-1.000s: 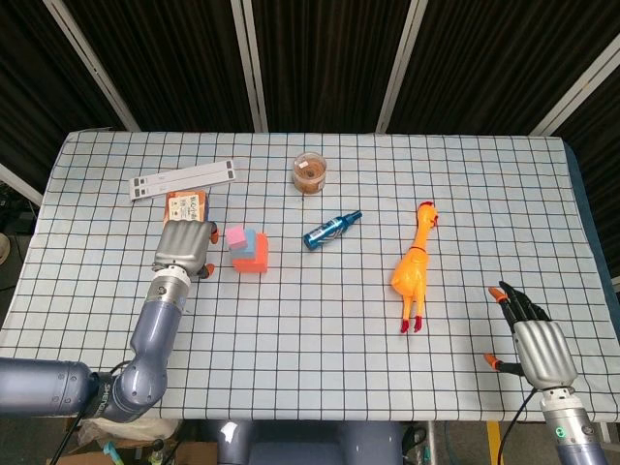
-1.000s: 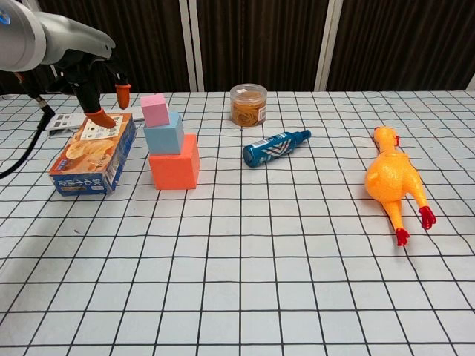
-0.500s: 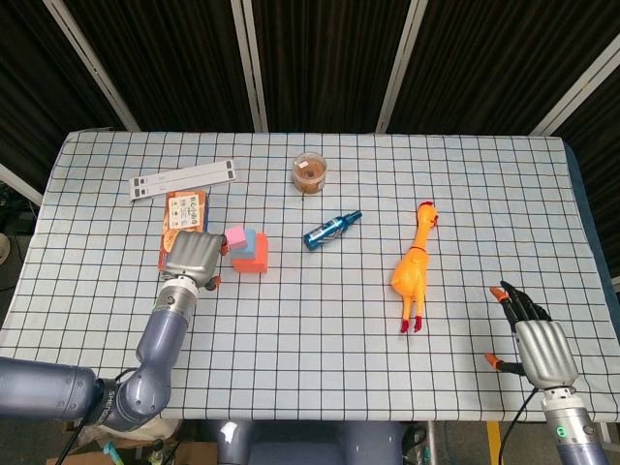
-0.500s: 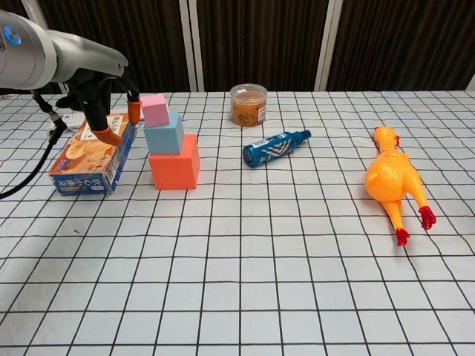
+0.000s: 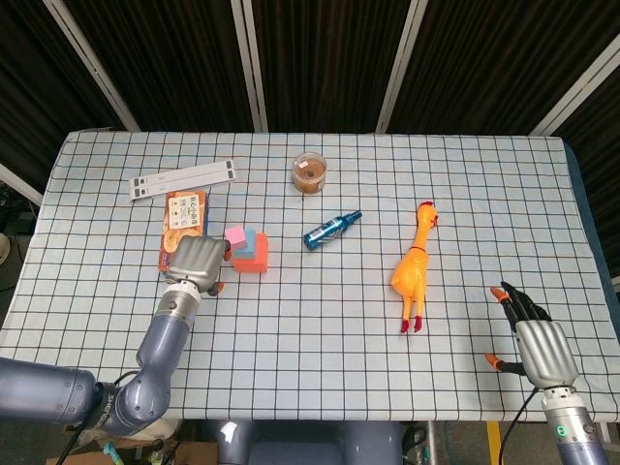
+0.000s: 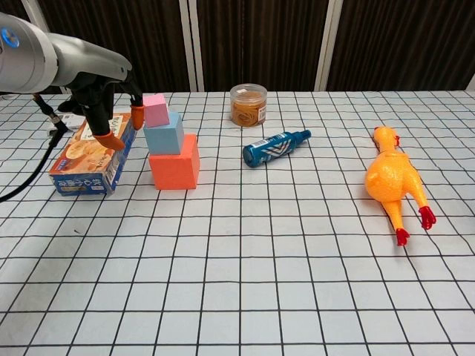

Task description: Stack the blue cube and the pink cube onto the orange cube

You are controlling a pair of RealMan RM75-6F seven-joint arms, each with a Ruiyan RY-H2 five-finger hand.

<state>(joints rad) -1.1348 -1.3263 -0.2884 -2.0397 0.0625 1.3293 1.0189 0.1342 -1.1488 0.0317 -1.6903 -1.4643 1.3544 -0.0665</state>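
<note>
Hovering beside the finished stack, left hand [image 6: 104, 111] held nothing; fingers [image 6: 136, 113] pointed downward and apart, orange tips showing, one tip close to the pink cube [image 6: 155, 110] but contact impossible to judge. Seen from the head view as a grey knuckled back [image 5: 195, 259] just left of the stack, partly covering the near end of the snack box [image 5: 184, 215]. Reached in from the lower left on a grey forearm, wrist bent so the palm faced down over the box.

Stood three high: orange cube [image 6: 174, 161] on the checked surface [image 6: 245, 252], blue cube [image 6: 164, 132] on top of it, pink cube on top of that, each slightly off-centre toward the back left.

Hovered above the near right edge of the surface, right hand [image 5: 542, 349] with dark fingers [image 5: 518, 302] stretched forward and slightly spread, holding nothing, well apart from everything else.

Lay on the surface elsewhere: blue bottle [image 6: 275, 147] on its side right of the stack, round jar [image 6: 248, 104] behind it, rubber chicken [image 6: 393, 180] further right, white strip [image 5: 184, 180] beyond the box.
</note>
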